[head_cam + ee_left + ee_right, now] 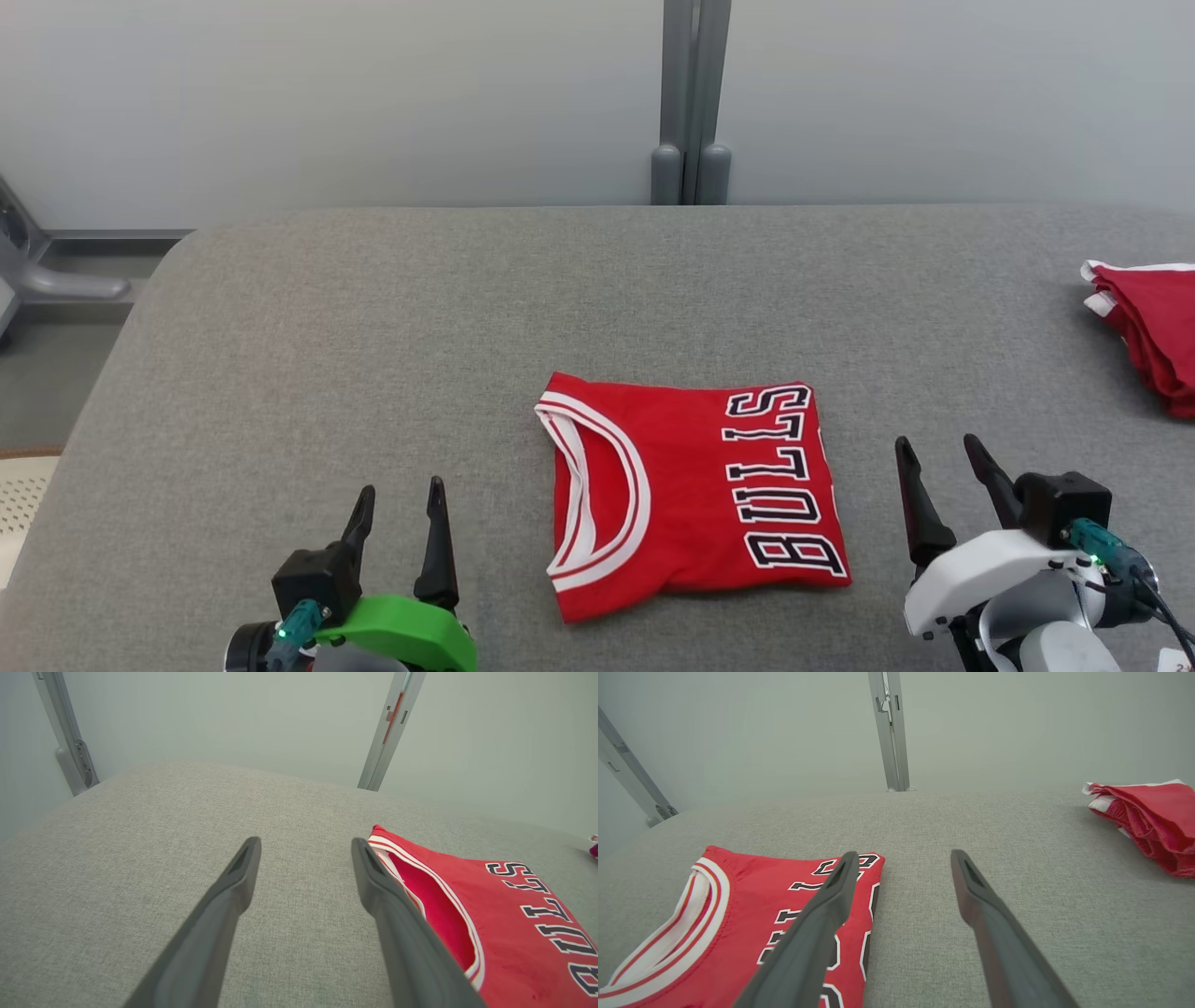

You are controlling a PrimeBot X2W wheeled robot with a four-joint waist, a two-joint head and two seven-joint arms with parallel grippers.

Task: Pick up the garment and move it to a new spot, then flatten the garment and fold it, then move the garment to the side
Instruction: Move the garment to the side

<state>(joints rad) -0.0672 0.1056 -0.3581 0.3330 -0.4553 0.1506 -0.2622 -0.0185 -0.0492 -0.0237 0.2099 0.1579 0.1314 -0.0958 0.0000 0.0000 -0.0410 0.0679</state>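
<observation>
The garment (691, 495) lies folded into a compact red rectangle on the grey padded table (373, 327), white-and-red collar trim to its left and black-and-white lettering along its right edge. It also shows in the left wrist view as the garment (504, 924) and in the right wrist view as the garment (752, 919). My left gripper (401, 504) stands open to the left of it, apart from the cloth, nothing between its fingers (233, 891). My right gripper (938, 453) stands open to the right of it, empty too, fingers (980, 900) over bare table.
A separate bundle of red-and-white clothes (1148, 327) lies at the table's far right edge, also seen as the bundle (1148, 821). A grey post (691, 103) stands against the pale wall behind the table. The table's rounded left corner drops to the floor (56, 373).
</observation>
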